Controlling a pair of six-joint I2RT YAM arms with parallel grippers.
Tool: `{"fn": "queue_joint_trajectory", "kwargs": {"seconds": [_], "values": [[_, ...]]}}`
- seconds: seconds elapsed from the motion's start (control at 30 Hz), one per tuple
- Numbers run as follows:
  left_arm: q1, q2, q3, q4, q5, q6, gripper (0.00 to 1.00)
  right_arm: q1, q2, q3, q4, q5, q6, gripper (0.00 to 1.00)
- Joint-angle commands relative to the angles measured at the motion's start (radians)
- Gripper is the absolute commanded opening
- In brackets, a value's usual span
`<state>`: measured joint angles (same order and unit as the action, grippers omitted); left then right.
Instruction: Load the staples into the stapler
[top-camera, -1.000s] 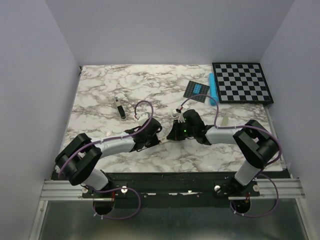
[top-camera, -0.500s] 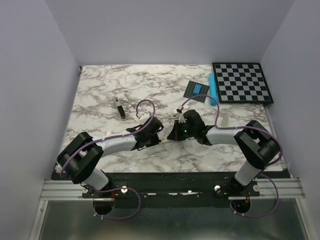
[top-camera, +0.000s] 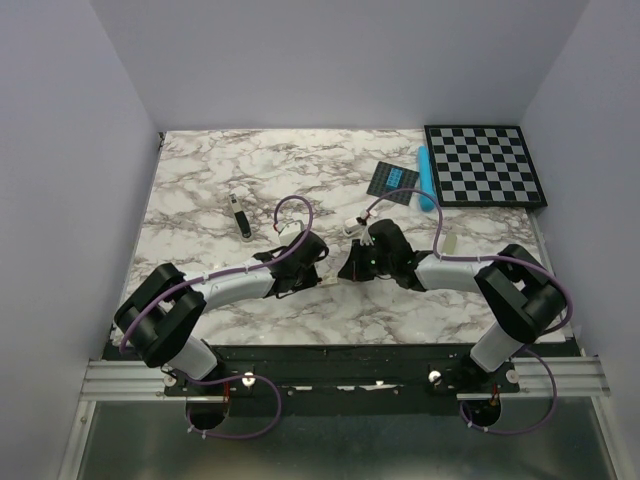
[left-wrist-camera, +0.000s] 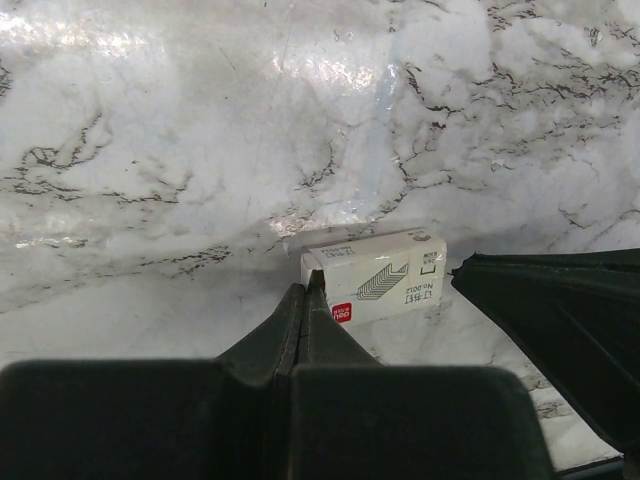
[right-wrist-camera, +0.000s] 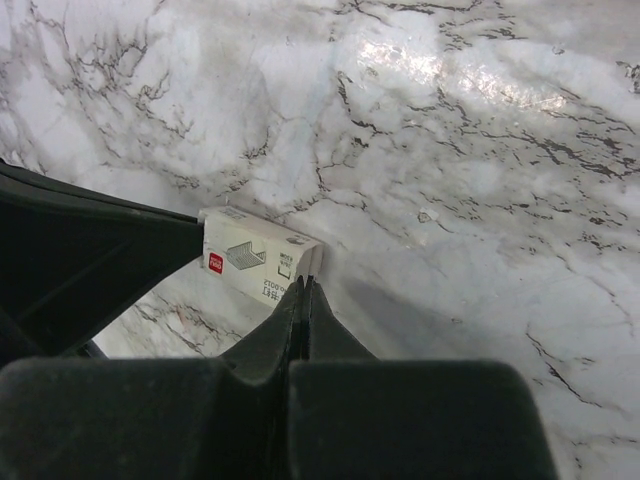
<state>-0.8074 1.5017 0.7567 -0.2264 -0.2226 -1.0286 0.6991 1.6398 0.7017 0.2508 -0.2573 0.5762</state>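
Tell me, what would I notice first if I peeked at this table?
Two black robot claws, the left gripper and the right gripper, meet in the middle of the marble table. Each is shut, with its tip against one end of a small white staple box. Farther off, a black-and-white checkerboard sits in the far right corner, and the little black stapler lies alone toward the left.
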Motion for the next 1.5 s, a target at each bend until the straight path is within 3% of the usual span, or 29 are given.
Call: {"fn": "queue_joint_trajectory", "kwargs": {"seconds": [0.0, 0.13, 0.23, 0.27, 0.47, 1.17, 1.47], "values": [[-0.006, -0.001, 0.016, -0.03, -0.038, 0.016, 0.0, -0.004, -0.011, -0.019, -0.019, 0.038, 0.011, 0.01], [-0.004, -0.003, 0.018, -0.031, -0.038, 0.018, 0.0, -0.006, -0.02, -0.027, -0.005, 0.027, 0.014, 0.01], [-0.006, -0.005, 0.02, -0.027, -0.028, 0.021, 0.0, -0.006, -0.028, -0.042, 0.033, 0.001, 0.03, 0.13], [-0.004, -0.006, 0.02, -0.024, -0.027, 0.022, 0.0, -0.006, -0.028, -0.048, 0.041, -0.003, 0.03, 0.23], [-0.006, -0.001, 0.015, -0.01, -0.011, 0.021, 0.0, -0.01, -0.025, -0.059, 0.096, -0.046, 0.057, 0.39], [-0.006, 0.02, 0.021, 0.009, 0.015, 0.027, 0.0, -0.021, 0.064, -0.03, 0.176, -0.131, 0.088, 0.41], [-0.006, 0.026, 0.023, 0.019, 0.025, 0.028, 0.0, -0.021, 0.075, -0.031, 0.229, -0.18, 0.088, 0.33]]}}
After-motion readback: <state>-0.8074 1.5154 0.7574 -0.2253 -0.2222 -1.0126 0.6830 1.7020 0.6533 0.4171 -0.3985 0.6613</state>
